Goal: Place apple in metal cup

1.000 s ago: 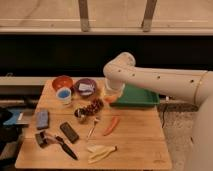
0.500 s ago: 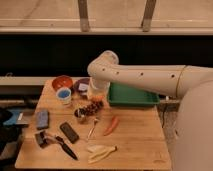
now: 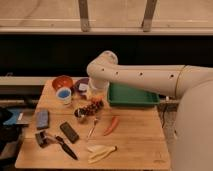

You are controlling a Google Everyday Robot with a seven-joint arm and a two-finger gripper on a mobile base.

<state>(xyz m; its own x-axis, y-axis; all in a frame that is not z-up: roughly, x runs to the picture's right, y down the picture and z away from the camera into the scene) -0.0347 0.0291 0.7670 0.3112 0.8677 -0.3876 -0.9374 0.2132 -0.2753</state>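
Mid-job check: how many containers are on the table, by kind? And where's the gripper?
Bowls: 2, the orange bowl and the purple bowl
Cups: 2, the white cup and the metal cup
Trays: 1, the green tray
Total: 5
The gripper hangs well above the table, by the purple bowl.

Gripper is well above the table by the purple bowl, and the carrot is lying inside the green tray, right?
Not quite. The carrot lies on the bare wooden table, in front of the green tray, not inside it; the camera view shows this. The rest holds: the gripper is well above the table, by the purple bowl.
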